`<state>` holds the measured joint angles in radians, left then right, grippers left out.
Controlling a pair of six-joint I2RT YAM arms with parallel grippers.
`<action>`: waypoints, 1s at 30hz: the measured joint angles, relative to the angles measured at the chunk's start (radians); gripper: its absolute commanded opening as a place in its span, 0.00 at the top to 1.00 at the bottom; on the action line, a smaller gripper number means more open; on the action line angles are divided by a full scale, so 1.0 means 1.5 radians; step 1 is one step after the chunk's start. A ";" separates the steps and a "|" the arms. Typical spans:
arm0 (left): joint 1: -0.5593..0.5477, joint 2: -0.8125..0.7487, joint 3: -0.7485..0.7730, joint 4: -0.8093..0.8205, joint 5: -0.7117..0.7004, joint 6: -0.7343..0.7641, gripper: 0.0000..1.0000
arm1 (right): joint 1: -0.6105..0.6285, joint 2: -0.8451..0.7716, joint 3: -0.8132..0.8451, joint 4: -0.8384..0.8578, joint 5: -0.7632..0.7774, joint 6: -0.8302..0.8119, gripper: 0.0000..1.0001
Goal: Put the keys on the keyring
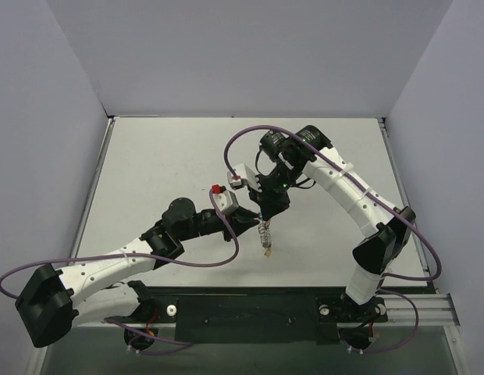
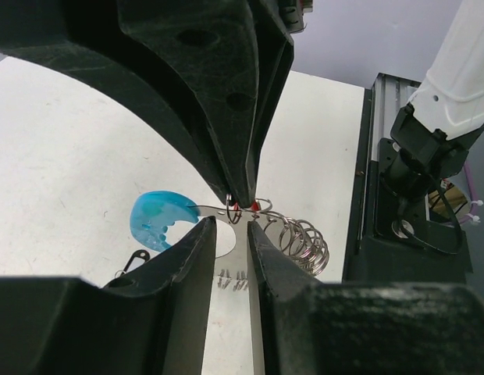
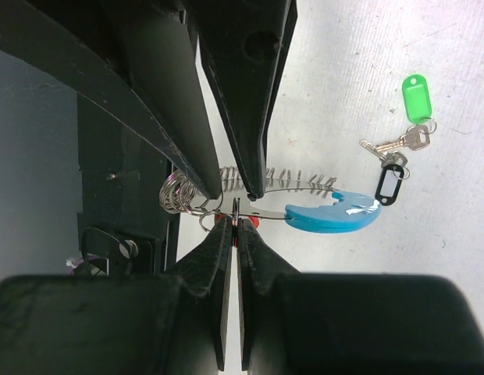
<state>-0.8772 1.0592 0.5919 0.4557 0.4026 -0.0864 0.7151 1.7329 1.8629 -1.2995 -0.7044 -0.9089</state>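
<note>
Plainly, the two claws meet nose to nose above the tabletop (image 3: pixel 367 62). The right claw (image 3: pixel 236 225) is closed tight, its tips pinching thin metal of the keyring (image 3: pixel 269 212) where the flat strip ends. Opposite it, the left claw (image 2: pixel 229 230) has its fingers a little apart, astride the same spot; I cannot tell whether they press on anything.

The keyring stretches sideways from that pinch, with its light-blue tag (image 3: pixel 332 216) to one side of the right claw's tips and a bunch of wire loops (image 3: pixel 179 194) to the other. All of it hangs clear of the tabletop, its shadow beneath. It looks light. The strip and tag seem stiff, the loops loose and apt to swing. Bare metal will likely slide between smooth fingers, so the flat strip beside the tag seems the surest hold, leaving the loop end free.

Two of the keys (image 3: pixel 398 144) lie close together on the tabletop beyond the blue tag, well apart from both claws, one on a green tag (image 3: pixel 416 98), one on a black tag (image 3: pixel 390 186). They seem light and flat, and the plastic tag offers the broader grip.

Red flecks (image 2: pixel 256 205) show at the right claw's tips, probably the third key's tag, mostly hidden.
</note>
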 measured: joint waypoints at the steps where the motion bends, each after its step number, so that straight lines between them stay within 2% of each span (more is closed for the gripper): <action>1: -0.001 0.002 0.000 0.001 -0.004 0.001 0.69 | 0.000 0.000 0.000 0.000 0.000 -0.001 1.00; 5: -0.005 0.012 0.000 0.008 -0.015 0.005 0.69 | 0.000 0.000 0.000 -0.001 -0.002 -0.002 1.00; 9: -0.011 0.025 0.002 0.019 -0.020 0.008 0.75 | 0.000 0.000 0.000 -0.001 -0.005 -0.004 1.00; 11: -0.014 0.032 0.006 0.021 -0.020 0.008 0.83 | 0.000 0.000 0.000 -0.001 -0.005 -0.004 1.00; 12: -0.017 0.035 0.008 0.021 -0.020 0.008 0.95 | 0.000 0.000 0.000 -0.001 -0.004 -0.005 1.00; 13: -0.018 0.036 0.009 0.021 -0.020 0.007 1.00 | -0.001 0.000 0.000 -0.002 -0.004 -0.006 1.00; 17: -0.018 0.037 0.009 0.021 -0.020 -0.001 1.00 | -0.001 0.000 0.000 -0.004 -0.002 -0.011 0.98; 21: -0.018 0.037 0.008 0.025 -0.023 -0.012 1.00 | -0.003 0.000 0.000 -0.005 -0.007 -0.009 0.77; 26: -0.018 0.015 -0.044 0.103 -0.052 -0.053 1.00 | -0.026 -0.006 -0.005 -0.002 -0.042 -0.014 0.71; 30: -0.018 0.003 -0.083 0.175 -0.058 -0.078 1.00 | -0.061 -0.058 -0.067 0.002 -0.086 -0.063 0.69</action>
<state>-0.9047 1.0637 0.4679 0.7181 0.3161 -0.2039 0.6231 1.6451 1.7626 -1.2968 -0.8337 -1.0035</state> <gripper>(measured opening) 0.019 0.304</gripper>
